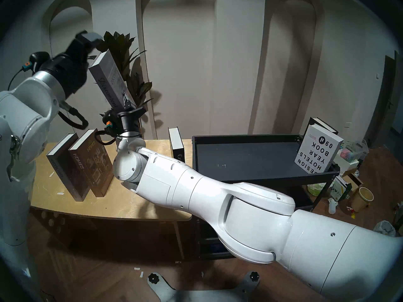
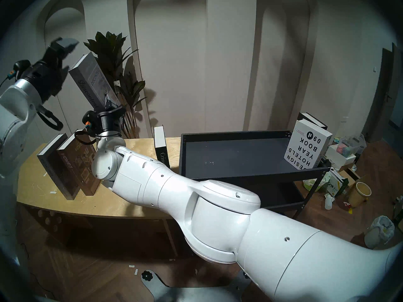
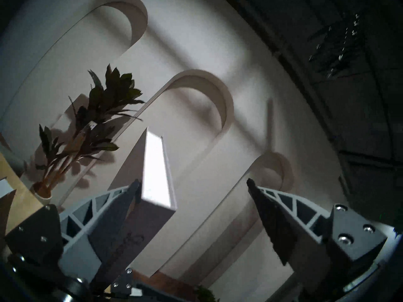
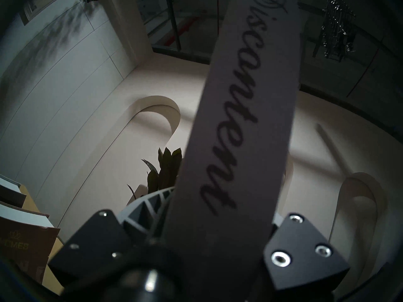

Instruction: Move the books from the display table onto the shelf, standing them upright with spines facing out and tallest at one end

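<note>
The grey "Discontent" book (image 1: 109, 81) (image 2: 91, 81) hangs tilted in the air above the display table (image 1: 141, 197), and my right gripper (image 1: 128, 105) is shut on its lower end; its spine (image 4: 239, 120) fills the right wrist view. My left gripper (image 1: 89, 37) (image 3: 193, 181) is open, up beside the book's top end (image 3: 156, 168), with one finger close to it. "Special Issue" (image 1: 63, 164), "Homes" (image 1: 91, 162) and "Crime and Punishment" (image 1: 176, 142) stand on the table. On the shelf (image 1: 261, 177), "Design Hotels Yearbook 09" (image 1: 318, 149) leans at the right end against a black book (image 1: 322, 125).
A potted plant (image 1: 130, 77) stands right behind the held book, against the arched wall. The shelf abuts the table's right end. Boxes, a paper cup (image 1: 363, 198) and other clutter lie on the floor to the right of the shelf.
</note>
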You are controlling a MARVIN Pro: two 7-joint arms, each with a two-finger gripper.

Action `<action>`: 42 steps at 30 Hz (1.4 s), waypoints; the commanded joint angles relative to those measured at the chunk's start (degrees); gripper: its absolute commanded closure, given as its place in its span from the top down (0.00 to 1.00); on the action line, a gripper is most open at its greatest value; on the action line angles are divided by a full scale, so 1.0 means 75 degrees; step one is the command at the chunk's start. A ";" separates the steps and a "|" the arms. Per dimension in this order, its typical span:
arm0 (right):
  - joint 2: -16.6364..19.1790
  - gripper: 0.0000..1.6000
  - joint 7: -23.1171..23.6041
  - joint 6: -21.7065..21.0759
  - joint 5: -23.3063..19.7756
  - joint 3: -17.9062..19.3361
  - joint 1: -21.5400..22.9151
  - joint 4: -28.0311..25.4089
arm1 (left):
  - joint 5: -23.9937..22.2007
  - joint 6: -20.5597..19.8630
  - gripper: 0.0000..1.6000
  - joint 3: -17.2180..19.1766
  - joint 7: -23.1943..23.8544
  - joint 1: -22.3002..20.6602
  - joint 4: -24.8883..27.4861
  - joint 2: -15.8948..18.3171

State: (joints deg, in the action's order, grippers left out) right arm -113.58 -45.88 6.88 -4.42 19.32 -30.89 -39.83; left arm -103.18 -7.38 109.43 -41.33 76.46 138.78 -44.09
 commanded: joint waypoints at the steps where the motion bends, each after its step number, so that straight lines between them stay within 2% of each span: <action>1: -0.0181 0.00 -0.0073 0.0287 0.0016 0.0126 0.0283 0.0053 | 0.0057 0.0484 1.00 0.1107 0.0612 -0.0812 0.0162 -0.0286; 2: -0.0139 0.00 -0.0068 0.0324 -0.0004 0.0172 0.0323 0.0093 | 0.0080 0.0533 1.00 0.1202 0.0664 -0.0820 0.0162 -0.0331; 3: -0.0106 0.00 -0.0073 0.0384 -0.0018 0.0217 0.0369 0.0142 | 0.0056 0.0562 1.00 0.1521 0.0770 -0.0762 0.0162 -0.0410; 4: -0.0044 0.00 -0.0100 0.0438 -0.0037 0.0294 0.0426 0.0152 | 0.0166 0.0639 1.00 0.1419 0.0819 -0.0852 0.0162 -0.0429; 6: 0.0085 0.00 -0.0148 0.0536 -0.0072 0.0460 0.0556 0.0165 | 0.0249 0.0648 1.00 0.1822 0.0942 -0.0787 0.0162 -0.0479; 7: 0.0152 0.00 -0.0192 0.0568 -0.0076 0.0547 0.0632 0.0160 | 0.0340 0.0679 1.00 0.1874 0.0976 -0.0806 0.0162 -0.0488; 8: 0.0213 0.00 -0.0221 0.0623 -0.0076 0.0620 0.0702 0.0165 | 0.0375 0.0646 1.00 0.2210 0.1061 -0.0713 0.0162 -0.0523; 9: 0.0285 0.00 -0.0272 0.0669 -0.0090 0.0719 0.0769 0.0134 | 0.0533 0.0655 1.00 0.2120 0.1090 -0.0754 0.0162 -0.0489; 10: 0.0357 0.00 -0.0317 0.0726 -0.0099 0.0811 0.0833 0.0112 | 0.0577 0.0619 1.00 0.2400 0.1145 -0.0654 0.0162 -0.0530; 11: 0.0433 0.00 -0.0362 0.0778 -0.0106 0.0893 0.0887 0.0088 | 0.0697 0.0618 1.00 0.2410 0.1174 -0.0633 0.0162 -0.0552; 12: 0.0529 0.00 -0.0427 0.0819 -0.0125 0.0993 0.0940 0.0053 | 0.0810 0.0531 1.00 0.2654 0.1165 -0.0480 0.0162 -0.0526; 14: 0.0748 0.00 -0.0563 0.0902 -0.0149 0.1183 0.1025 -0.0002 | 0.1037 0.0445 1.00 0.2845 0.1111 -0.0257 0.0162 -0.0581; 20: 0.1375 0.00 -0.0924 0.1062 -0.0190 0.1596 0.1105 -0.0082 | 0.1573 0.0080 1.00 0.3124 0.0900 0.0482 -0.0156 -0.0871; 27: 0.2098 0.00 -0.1288 0.1167 -0.0274 0.2024 0.1100 -0.0001 | 0.1947 -0.0357 1.00 0.3210 0.0748 0.1209 -0.0569 -0.1229; 42: 0.3401 0.00 -0.1924 0.1288 -0.0458 0.2528 0.0449 0.0263 | 0.2453 -0.1144 1.00 0.3357 0.0291 0.2610 -0.1221 -0.2022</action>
State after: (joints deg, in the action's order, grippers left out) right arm -92.96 -58.33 15.84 -7.87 36.93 -26.05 -38.04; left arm -86.54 -14.31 133.59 -38.98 91.03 130.50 -56.95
